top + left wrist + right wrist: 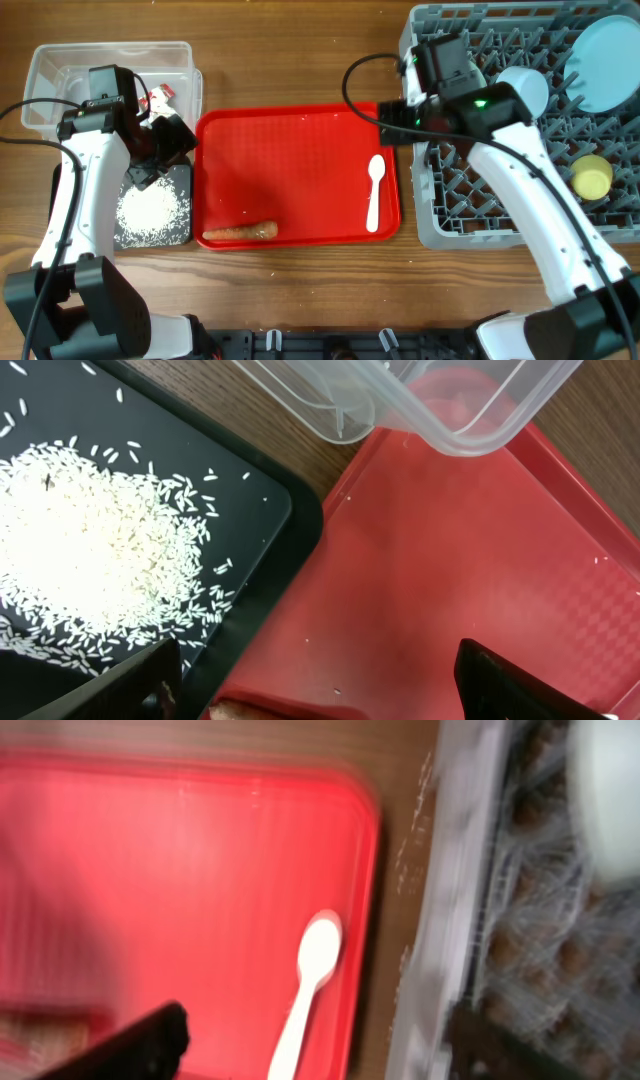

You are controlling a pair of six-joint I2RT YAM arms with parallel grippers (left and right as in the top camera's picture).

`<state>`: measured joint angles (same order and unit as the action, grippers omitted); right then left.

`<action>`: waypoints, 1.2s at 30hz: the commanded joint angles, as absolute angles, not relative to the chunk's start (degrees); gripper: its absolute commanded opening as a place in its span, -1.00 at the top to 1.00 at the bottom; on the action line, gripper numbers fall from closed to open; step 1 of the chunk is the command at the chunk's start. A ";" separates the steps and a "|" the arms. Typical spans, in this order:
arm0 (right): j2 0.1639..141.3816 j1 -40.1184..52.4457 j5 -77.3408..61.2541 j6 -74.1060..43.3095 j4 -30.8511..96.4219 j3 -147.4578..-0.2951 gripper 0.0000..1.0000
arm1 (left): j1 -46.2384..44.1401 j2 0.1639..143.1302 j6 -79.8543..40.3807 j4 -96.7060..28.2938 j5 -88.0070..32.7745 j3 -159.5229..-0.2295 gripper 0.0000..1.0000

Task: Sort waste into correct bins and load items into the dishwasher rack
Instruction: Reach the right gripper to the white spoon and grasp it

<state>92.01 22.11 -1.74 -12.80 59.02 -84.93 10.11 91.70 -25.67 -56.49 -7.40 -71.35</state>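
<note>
Both tools gape empty: the left tool [320, 680] hangs where the black tray [270, 510], holding the rice heap [90, 550], meets the red tray [450, 560]. The right tool [388, 120] hangs near the white spoon [375, 195] lying on it.

The big tray [300, 170] is bright red, the spoon [375, 195] white, the stick [240, 232] orange-brown, the rice [152, 210] white, the rack [445, 215] grey.

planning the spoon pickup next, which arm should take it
Right. The right gripper hangs open at the red tray's right edge, close to the spoon and beside the rack. The left gripper is at the tray's left side, by the black tray.
</note>
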 commanded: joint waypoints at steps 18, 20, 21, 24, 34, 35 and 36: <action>120.57 31.22 -1.13 -35.90 60.80 -84.64 -0.61 | 9.89 90.87 -25.96 -56.82 -7.68 -71.59 -0.76; 120.77 31.22 -0.86 -36.60 60.38 -84.09 -0.59 | 9.89 90.87 -25.93 -56.88 -7.68 -71.59 -0.76; 120.77 31.20 -0.71 -36.93 60.34 -83.79 -0.59 | 9.89 90.87 -25.91 -56.88 -7.66 -71.59 -0.76; 120.77 30.30 1.28 -40.01 57.76 -79.70 -0.49 | 9.89 90.87 -25.74 -57.23 -7.64 -71.59 -0.76; 120.77 29.76 1.30 -38.96 54.61 -78.26 0.15 | 9.89 90.87 -25.76 -57.25 -7.66 -71.59 -0.76; 120.77 29.76 1.34 -38.96 54.48 -78.26 0.17 | 9.89 90.87 -25.76 -57.25 -7.66 -71.59 -0.76; 120.77 29.76 1.58 -38.92 54.30 -78.26 0.27 | 9.89 90.87 -25.76 -57.25 -7.66 -71.59 -0.76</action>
